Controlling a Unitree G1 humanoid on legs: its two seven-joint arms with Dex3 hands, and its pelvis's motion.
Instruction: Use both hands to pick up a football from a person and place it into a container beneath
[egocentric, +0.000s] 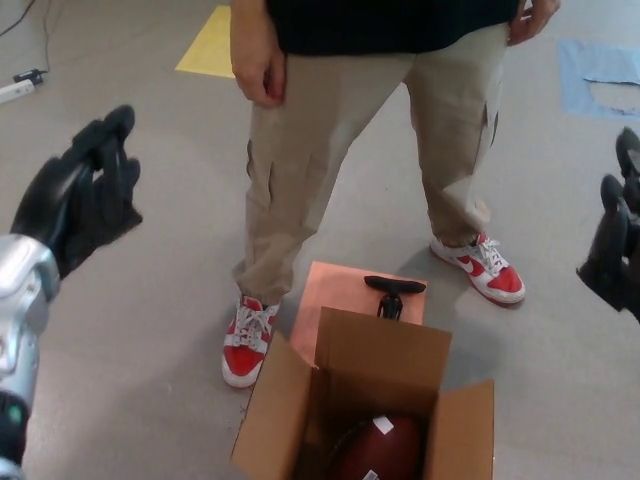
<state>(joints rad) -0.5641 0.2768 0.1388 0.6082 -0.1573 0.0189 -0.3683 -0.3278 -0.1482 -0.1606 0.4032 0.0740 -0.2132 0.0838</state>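
A dark brown football (375, 450) lies inside an open cardboard box (280, 425) on the floor at the bottom centre. My left hand (80, 195) is raised at the left edge, fingers apart, holding nothing. At the right edge my right hand (617, 245) shows only in part, also empty with its fingers spread. Both hands are well apart from the box and above it. A person in tan trousers (330, 150) and red-and-white shoes (243, 340) stands just behind the box, arms hanging at the sides.
A small black clamp-like tool (393, 292) sits on an orange-pink floor patch just behind the box. A yellow floor patch (212, 42) lies at the back left, a blue one (600, 70) at the back right. A cable end (20, 85) lies at far left.
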